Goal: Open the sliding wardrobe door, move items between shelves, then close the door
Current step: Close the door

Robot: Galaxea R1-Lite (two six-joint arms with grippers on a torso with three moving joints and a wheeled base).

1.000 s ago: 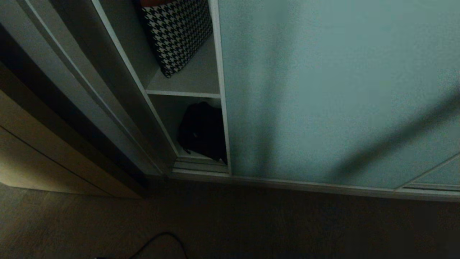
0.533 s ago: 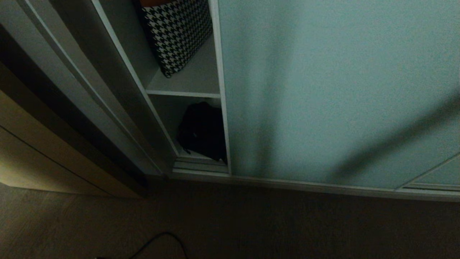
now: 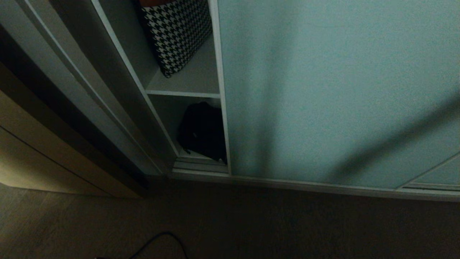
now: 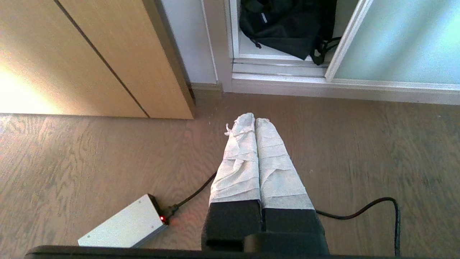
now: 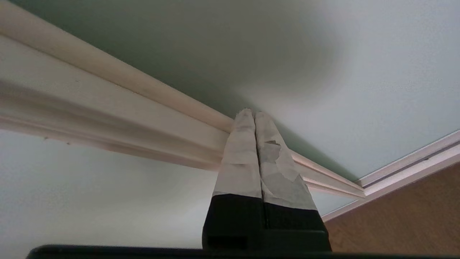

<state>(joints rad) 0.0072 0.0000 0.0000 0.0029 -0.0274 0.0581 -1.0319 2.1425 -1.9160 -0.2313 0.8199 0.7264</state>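
Nearest you in the left wrist view, the left gripper (image 4: 255,120) hangs over the wood floor (image 4: 359,151) at lower centre of frame, its tape-wrapped fingers (image 4: 239,158) pressed flat together and holding nothing. A black cable (image 4: 373,208) runs behind it across the lower frame, and a grey box (image 4: 124,226) with a red light lies at lower left. Beyond, at upper left, you see the beige cabinet front (image 4: 90,61).

Along the top of that frame sits the wardrobe's bottom track (image 4: 280,70), with the black bag (image 4: 284,25) on the lowest board just behind it, straps drooping toward the door's edge.

In the right wrist view, the right gripper (image 5: 253,114) is also closed and empty; its taped fingers (image 5: 240,158) sit centre frame with their tips at, or just short of, the pale frame rail (image 5: 107,72) of the sliding wardrobe door (image 5: 359,72). You cannot tell whether they touch it.

In the head view neither arm shows. The sliding wardrobe door (image 3: 334,90) fills about the right half of frame above the floor, leaving a narrow opening left of centre. Through that gap you see the black bag (image 3: 203,131) low down, a shelf (image 3: 187,88) above it, and a houndstooth-patterned item (image 3: 178,32) leaning on that shelf at the top of frame.
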